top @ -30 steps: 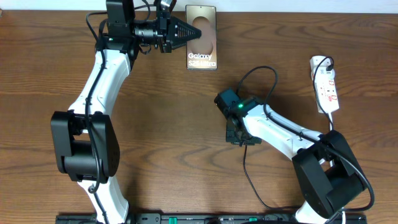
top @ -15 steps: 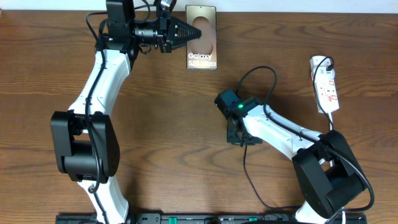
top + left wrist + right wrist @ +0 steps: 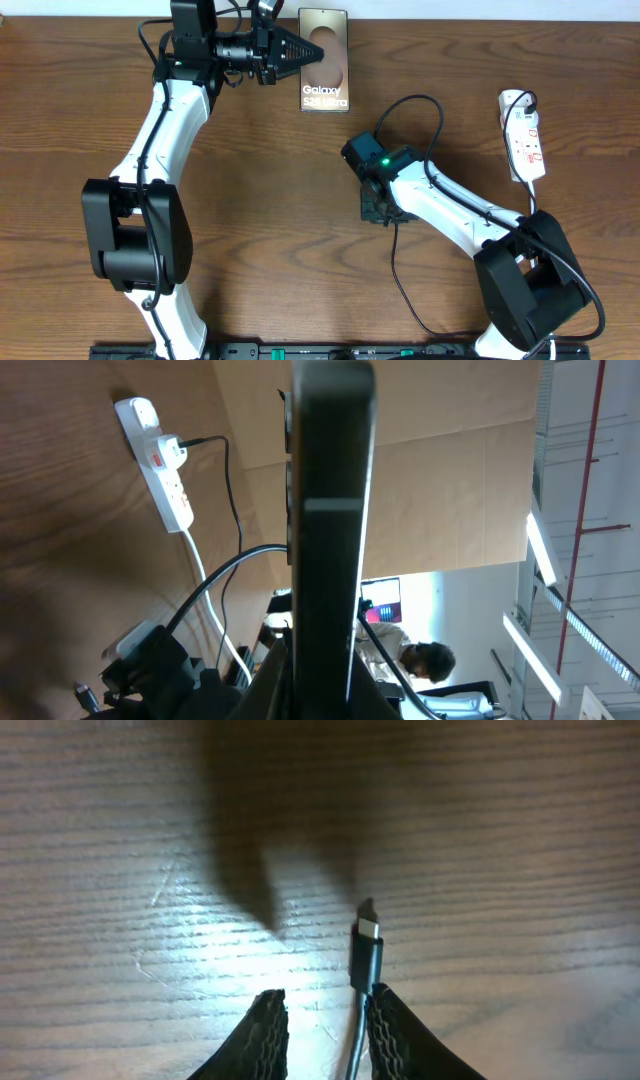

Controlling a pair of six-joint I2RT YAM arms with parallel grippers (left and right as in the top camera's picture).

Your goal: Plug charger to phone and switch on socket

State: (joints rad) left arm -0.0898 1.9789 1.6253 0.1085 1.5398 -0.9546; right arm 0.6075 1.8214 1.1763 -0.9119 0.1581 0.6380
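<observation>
The phone (image 3: 326, 85), a grey-bronze slab with "Galaxy" lettering, is held up above the far edge of the table. My left gripper (image 3: 318, 50) is shut on it from the left. In the left wrist view the phone (image 3: 330, 510) shows edge-on as a dark slab between the fingers. The charger (image 3: 394, 262), a thin black cable, runs under my right gripper (image 3: 378, 214) at mid-table. Its plug tip (image 3: 366, 955) lies on the wood just ahead of my right gripper (image 3: 327, 998), which is open, and the cable rests along the right finger's inner face. The socket (image 3: 524, 140) lies at the right.
The right arm's own cable loops up behind the right wrist (image 3: 420, 103), and the black charger cable trails toward the table's front edge. The socket (image 3: 163, 465) has a black plug in it, and its white cord (image 3: 529, 193) drops toward the right arm's base. Bare wood lies between phone and plug tip.
The right arm has shifted slightly up and toward the table's far edge, and the cable loop behind it rose. The left arm and the phone have not moved.
</observation>
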